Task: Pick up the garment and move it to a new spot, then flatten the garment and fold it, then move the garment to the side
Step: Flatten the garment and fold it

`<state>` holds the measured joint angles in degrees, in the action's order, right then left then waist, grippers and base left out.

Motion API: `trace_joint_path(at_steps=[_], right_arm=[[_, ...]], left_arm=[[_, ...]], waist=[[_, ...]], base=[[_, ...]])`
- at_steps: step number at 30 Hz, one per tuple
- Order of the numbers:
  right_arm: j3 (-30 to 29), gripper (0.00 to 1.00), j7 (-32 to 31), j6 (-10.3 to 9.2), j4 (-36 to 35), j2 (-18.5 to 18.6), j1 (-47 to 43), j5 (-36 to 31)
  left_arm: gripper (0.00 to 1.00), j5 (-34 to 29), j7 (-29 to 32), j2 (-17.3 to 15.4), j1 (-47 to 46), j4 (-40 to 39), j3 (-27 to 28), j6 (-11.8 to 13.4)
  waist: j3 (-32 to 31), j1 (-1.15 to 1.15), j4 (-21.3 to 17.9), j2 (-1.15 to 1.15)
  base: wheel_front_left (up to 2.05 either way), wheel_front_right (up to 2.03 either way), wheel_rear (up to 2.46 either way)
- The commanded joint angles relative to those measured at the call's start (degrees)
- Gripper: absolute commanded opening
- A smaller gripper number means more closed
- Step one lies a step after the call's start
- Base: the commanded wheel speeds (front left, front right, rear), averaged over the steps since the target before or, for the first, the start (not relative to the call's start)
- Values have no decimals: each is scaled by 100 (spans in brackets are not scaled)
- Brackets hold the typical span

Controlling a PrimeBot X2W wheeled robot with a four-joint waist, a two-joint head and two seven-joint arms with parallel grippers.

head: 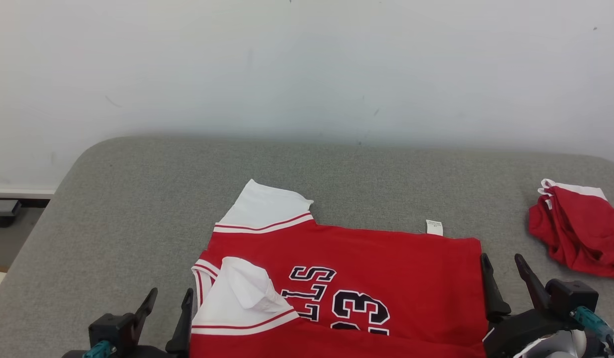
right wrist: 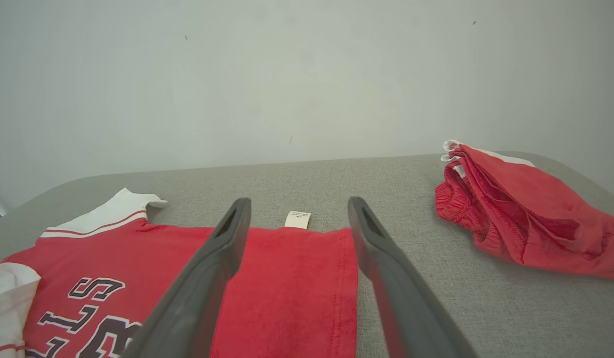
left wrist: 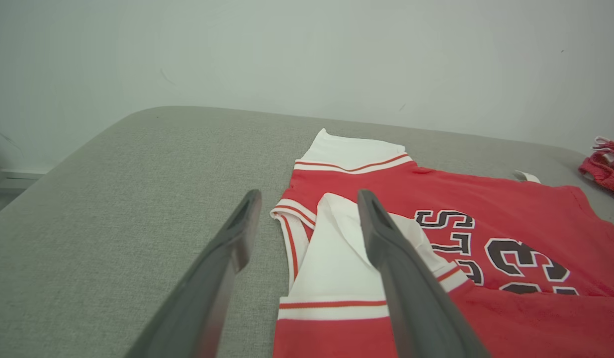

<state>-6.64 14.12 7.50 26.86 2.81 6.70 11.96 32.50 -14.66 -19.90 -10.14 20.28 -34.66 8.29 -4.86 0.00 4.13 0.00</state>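
The red shirt [head: 396, 268] lies on the grey soft table [head: 128, 199], in the middle and close to the robot. It has black letters and the number 23 on it. Its near part is folded over. One white sleeve [head: 264, 206] sticks out at the far side. The other sleeve [head: 242, 293] lies on top of the red part. A small white tag [head: 434, 227] peeks out at the far edge. The left gripper [head: 170, 296] is by the shirt's left edge, its two fingers apart, holding nothing. The right gripper [head: 501, 259] is by the shirt's right edge, fingers apart too, holding nothing. A bunched red cloth [head: 580, 238] lies well off to the right
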Motion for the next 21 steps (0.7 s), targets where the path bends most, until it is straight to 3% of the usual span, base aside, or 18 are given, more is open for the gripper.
trace_joint_path(at_steps=[1,21], right_arm=[[-50,100,22,-1,17,23,74,-55],[-87,100,-110,-1,-118,23,177,47]], left_arm=[[100,-29,-16,-16,65,22,37,38],[100,77,4,-6,-118,21,117,85]], waist=[[11,0,-6,0],[177,0,-13,0]], base=[[0,0,0],[0,0,0]])
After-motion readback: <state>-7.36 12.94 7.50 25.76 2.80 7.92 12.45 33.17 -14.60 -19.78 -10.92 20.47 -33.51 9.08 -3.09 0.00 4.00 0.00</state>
